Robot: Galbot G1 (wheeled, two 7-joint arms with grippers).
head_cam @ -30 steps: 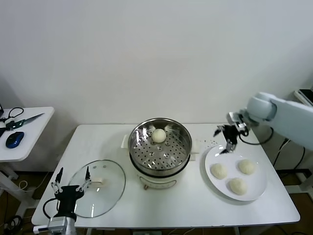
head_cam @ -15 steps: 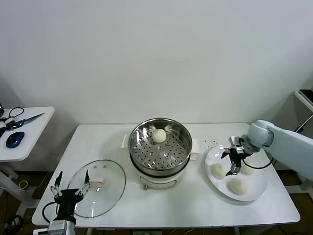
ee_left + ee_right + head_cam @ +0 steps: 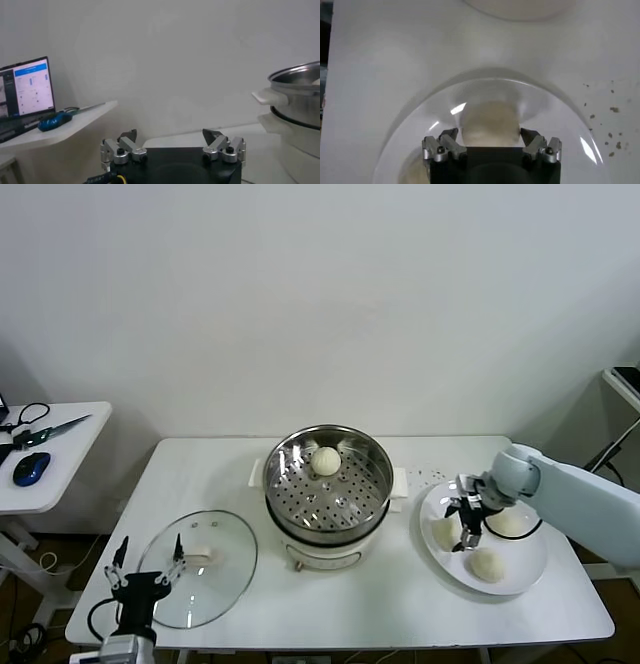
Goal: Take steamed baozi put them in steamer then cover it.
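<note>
At right of the frame the right gripper is down on the white plate, fingers apart around one bun. Another bun sits in the steamer at center. Lower left, the left gripper hangs spread wide by the glass lid.

No readable text; laptop screen content too small to read.
</note>
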